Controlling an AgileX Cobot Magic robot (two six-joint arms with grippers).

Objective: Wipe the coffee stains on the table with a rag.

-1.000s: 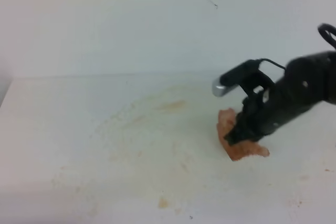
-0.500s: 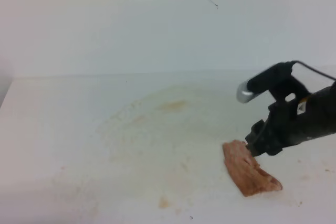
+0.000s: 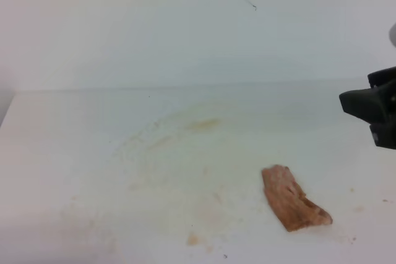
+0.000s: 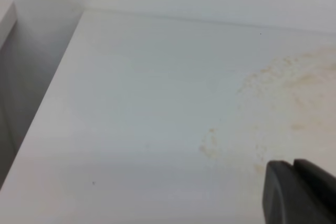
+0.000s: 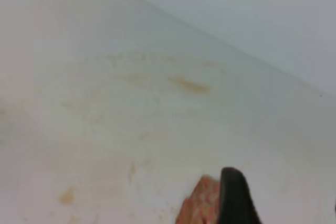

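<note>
The rag, a pinkish-brown wrinkled cloth, lies loose on the white table at the front right. Its edge also shows in the right wrist view, beside one dark finger. My right gripper hangs at the right edge, above and to the right of the rag. It is apart from the rag, open and holding nothing. Faint tan coffee stains spread over the middle of the table, with a small speck near the front. Only a dark finger of my left gripper shows.
A white wall rises behind the table. The table's left edge drops off beside a grey gap. Pale smears reach into the left wrist view.
My right gripper has let go of the rag, opened, and pulled up and away to the right. The rag now lies flat on the table, slightly lower and further right than before.
</note>
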